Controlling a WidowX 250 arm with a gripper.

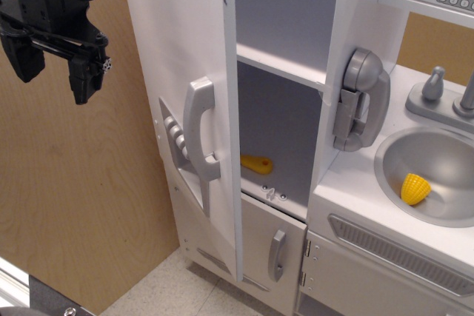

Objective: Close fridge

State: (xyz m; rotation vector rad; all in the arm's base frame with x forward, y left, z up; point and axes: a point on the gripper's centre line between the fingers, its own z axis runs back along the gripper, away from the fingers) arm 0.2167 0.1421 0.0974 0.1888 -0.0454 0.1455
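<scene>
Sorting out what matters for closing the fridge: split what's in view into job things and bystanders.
For the job:
- tall white fridge door, swung open, with grey vertical handle
- black robot gripper, apart from the door

Just lying about:
- yellow toy on the fridge floor
- yellow toy corn in the grey sink
- grey toy phone
- grey faucet
- small lower door
</scene>
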